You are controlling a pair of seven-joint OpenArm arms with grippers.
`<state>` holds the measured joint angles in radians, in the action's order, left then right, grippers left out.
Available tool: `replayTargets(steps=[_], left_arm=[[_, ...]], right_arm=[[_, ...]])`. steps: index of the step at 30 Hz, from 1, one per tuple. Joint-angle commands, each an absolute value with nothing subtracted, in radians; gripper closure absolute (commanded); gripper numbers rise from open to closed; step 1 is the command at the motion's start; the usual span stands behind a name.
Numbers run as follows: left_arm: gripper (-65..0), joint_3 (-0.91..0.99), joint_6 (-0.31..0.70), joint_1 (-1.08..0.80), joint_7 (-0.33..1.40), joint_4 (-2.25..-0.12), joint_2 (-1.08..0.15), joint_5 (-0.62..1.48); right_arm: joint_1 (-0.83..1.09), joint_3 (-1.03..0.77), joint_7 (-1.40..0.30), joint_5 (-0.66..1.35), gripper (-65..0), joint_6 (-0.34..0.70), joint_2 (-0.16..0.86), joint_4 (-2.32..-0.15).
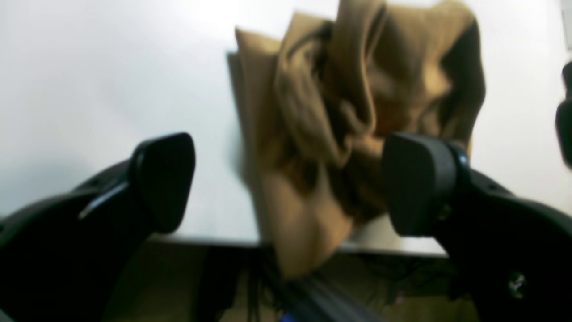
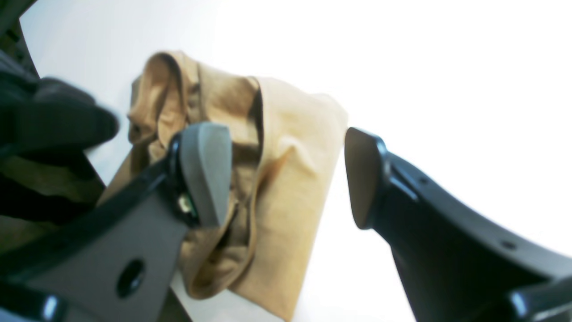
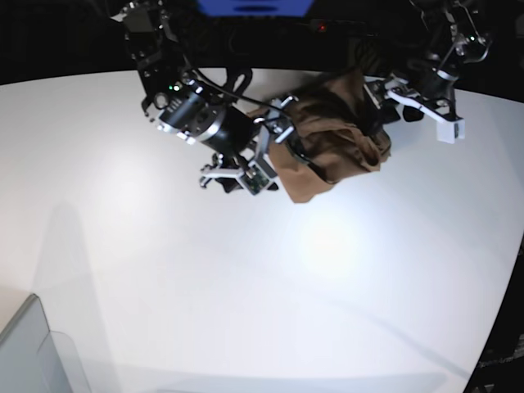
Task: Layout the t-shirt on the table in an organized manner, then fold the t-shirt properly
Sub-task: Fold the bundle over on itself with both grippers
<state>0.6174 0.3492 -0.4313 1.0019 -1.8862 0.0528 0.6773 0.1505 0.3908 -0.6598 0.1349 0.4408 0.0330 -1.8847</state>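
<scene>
The t-shirt lies crumpled in a brown heap at the tabletop's far edge, about one o'clock from its centre, one corner hanging over that edge. At the heap's nine o'clock, the right gripper has its fingers apart, straddling a fold. At three o'clock, the left gripper has its fingers spread wide, clamping nothing.
</scene>
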Motion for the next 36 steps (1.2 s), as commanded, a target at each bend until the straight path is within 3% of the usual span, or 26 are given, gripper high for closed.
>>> replayTargets(steps=[1, 8, 20, 23, 28, 34, 36], left_arm=[[-65.0, 0.618, 0.354, -0.417, 0.987, -1.879, 0.054, 0.696], [-65.0, 0.608, 0.354, -0.344, 0.989, -1.751, 0.108, 0.685], [-63.7, 0.568, 0.355, -0.311, 0.912, -1.555, 0.082, 0.570], [-52.2, 0.513, 0.355, -0.309, 0.911, -1.520, 0.053, 0.570], [-23.2, 0.486, 0.355, -0.309, 0.909, -1.498, 0.048, 0.570], [-0.3, 0.484, 0.355, -0.283, 0.912, -1.497, 0.045, 0.558], [0.0, 0.476, 0.355, -0.259, 0.917, -1.486, 0.044, 0.542]], right_arm=[[0.140, 0.390, -0.631, 0.147, -40.4, 0.446, 0.028, -1.900], [0.143, 0.390, -0.631, 0.147, -40.4, 0.446, 0.050, -1.897], [0.211, 0.412, -0.631, 0.147, -40.2, 0.446, 0.070, -1.920], [0.213, 0.404, -0.631, 0.147, -40.2, 0.446, 0.070, -1.919], [0.208, 0.403, -0.630, 0.147, -40.1, 0.446, 0.097, -1.923], [0.206, 0.366, -0.630, 0.145, -40.1, 0.446, 0.099, -1.923], [0.206, 0.332, -0.630, 0.145, -40.1, 0.446, 0.099, -1.923]])
